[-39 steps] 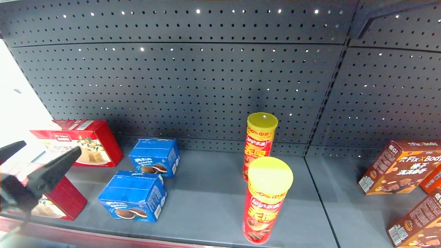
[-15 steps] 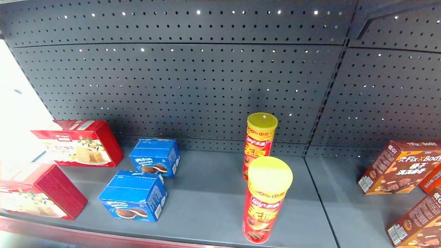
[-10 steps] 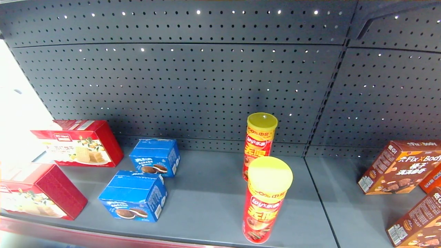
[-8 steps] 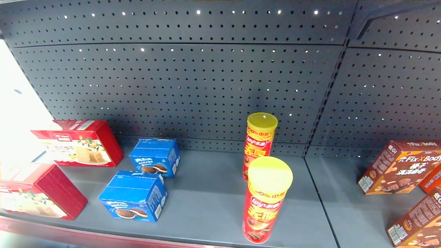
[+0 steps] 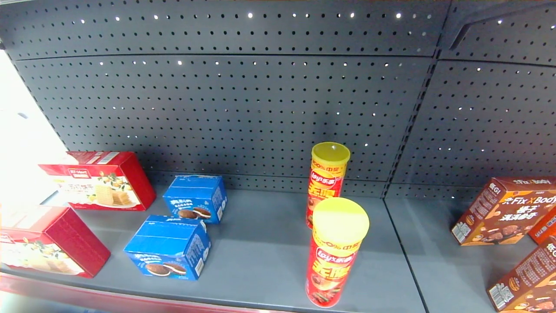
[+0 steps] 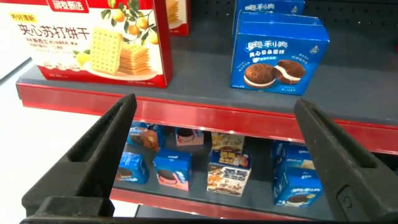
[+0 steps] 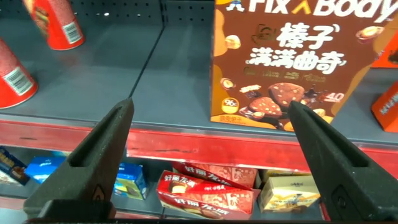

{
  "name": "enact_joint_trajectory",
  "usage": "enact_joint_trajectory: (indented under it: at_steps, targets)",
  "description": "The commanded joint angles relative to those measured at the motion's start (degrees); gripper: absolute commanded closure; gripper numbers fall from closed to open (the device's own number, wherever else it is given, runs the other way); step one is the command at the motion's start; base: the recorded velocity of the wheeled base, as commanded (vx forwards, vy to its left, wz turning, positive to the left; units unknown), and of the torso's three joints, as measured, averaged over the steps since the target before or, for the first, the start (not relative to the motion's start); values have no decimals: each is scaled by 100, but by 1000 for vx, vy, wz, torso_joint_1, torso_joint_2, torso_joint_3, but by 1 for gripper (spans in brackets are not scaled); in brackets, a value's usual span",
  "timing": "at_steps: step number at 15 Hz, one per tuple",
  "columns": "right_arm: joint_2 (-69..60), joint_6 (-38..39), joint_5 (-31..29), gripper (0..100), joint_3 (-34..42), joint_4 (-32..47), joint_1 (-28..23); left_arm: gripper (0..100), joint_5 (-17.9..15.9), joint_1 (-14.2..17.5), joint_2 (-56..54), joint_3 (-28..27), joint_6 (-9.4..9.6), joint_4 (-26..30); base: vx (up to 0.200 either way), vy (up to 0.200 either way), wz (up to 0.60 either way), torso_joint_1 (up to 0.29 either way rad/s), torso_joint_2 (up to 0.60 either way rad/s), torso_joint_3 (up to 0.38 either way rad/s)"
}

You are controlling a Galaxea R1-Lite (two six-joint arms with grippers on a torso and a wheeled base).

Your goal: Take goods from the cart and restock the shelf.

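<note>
Grey pegboard (image 5: 217, 108) backs the shelf (image 5: 260, 261), where red cracker boxes (image 5: 100, 180), blue cookie boxes (image 5: 167, 245), two upright chip cans (image 5: 336, 248) and brown boxes (image 5: 504, 208) stand. The left gripper (image 6: 216, 102) hangs before the shelf's red front edge, jaws spread and empty. The right gripper (image 7: 210, 104) faces a brown box, jaws likewise spread.

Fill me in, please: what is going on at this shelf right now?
A two-armed robot is restocking a shelf. Neither hand holds anything. The left hand hangs open before the shelf's front edge, facing a red cracker box and a blue cookie box. The right hand is open too, facing a brown snack box. On the shelf, a chip can stands upright in front of a second can.
</note>
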Motion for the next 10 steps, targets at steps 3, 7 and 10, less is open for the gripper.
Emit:
enact_joint_trajectory:
  at_steps: [3,7,10]
  targets:
    - [5,35,-374,0,-9,8,1,0,2,0,22,5,-8,-1,0,0,0,0,0,0]
    - [5,26,-365,0,0,8,1,0,11,0,31,5,-25,-1,0,0,0,0,0,0]
    - [5,0,-330,0,0,8,1,0,2,0,22,5,-8,-1,0,0,0,0,0,0]
